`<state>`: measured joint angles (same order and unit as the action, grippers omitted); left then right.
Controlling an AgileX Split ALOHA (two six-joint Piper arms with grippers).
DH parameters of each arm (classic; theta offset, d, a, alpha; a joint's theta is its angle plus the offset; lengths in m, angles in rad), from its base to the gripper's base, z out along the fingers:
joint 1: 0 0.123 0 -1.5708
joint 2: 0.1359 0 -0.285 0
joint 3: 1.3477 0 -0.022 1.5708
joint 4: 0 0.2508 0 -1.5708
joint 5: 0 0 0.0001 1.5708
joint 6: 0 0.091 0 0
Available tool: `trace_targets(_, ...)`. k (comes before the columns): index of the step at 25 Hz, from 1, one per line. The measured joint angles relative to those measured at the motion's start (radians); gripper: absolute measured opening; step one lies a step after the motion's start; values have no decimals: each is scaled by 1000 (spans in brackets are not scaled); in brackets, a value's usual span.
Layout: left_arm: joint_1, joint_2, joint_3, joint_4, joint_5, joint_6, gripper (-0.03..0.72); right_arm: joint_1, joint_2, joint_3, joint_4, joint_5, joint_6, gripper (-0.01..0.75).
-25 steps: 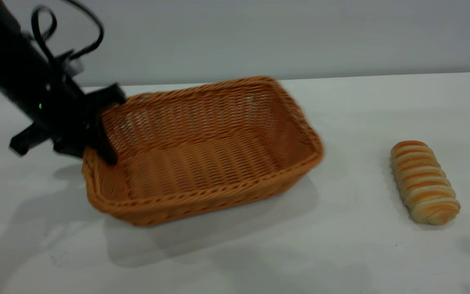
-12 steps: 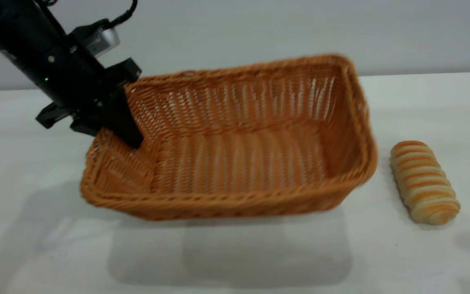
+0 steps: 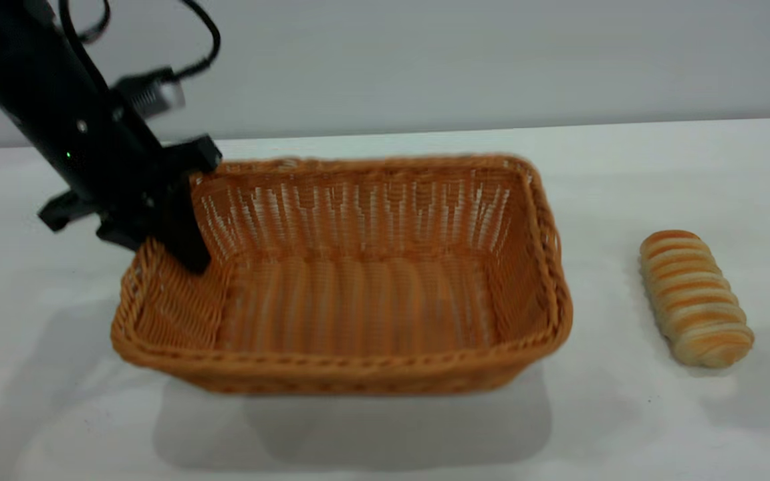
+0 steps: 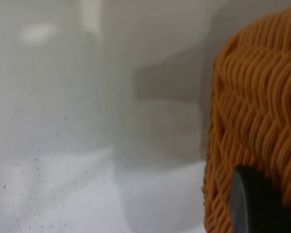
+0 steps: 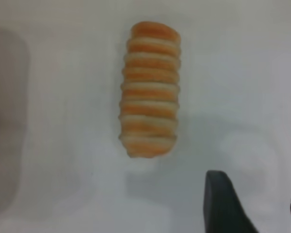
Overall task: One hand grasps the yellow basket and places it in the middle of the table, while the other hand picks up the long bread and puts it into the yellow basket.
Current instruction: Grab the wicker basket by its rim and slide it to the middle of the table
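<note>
The yellow basket (image 3: 331,364) sits level and low over the middle-left of the white table (image 3: 625,414); I cannot tell whether it touches. My left gripper (image 3: 158,247) is shut on its left rim, with one finger inside the wall and one outside. In the left wrist view a black finger (image 4: 254,204) presses against the woven wall of the basket (image 4: 257,107). The long bread (image 3: 696,298) lies on the table to the right of the basket, clear of it. My right gripper (image 5: 259,204) is open and empty, hovering above the table beside the bread (image 5: 149,90).
A plain grey wall runs behind the table's far edge. Bare tabletop lies in front of the basket and around the bread. The left arm and its cables (image 3: 57,120) slant in from the upper left.
The left gripper swung the basket up and to the right, then brought it down level and slightly back left. The bread has not moved.
</note>
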<state>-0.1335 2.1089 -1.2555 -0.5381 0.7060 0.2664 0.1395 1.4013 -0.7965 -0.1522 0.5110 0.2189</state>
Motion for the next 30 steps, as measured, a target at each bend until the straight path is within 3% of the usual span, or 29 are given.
trace_targets(8, 0, 55, 0, 1, 4, 16, 134, 0, 134, -4, 0, -102, -2, 437)
trace_targets(10, 0, 55, -1, -2, 5, 34, 201, 0, 158, -17, 1, -114, -4, 468)
trace_targets(16, 0, 55, -6, -14, 27, 43, 544, 0, 238, -96, 3, -131, -4, 566)
trace_targets(19, 0, 55, -6, -16, 43, 43, 653, 0, 289, -140, 2, -132, -4, 591)
trace_targets(30, 0, -19, -29, -4, 66, 68, 630, 0, 562, -269, 8, -98, -4, 591)
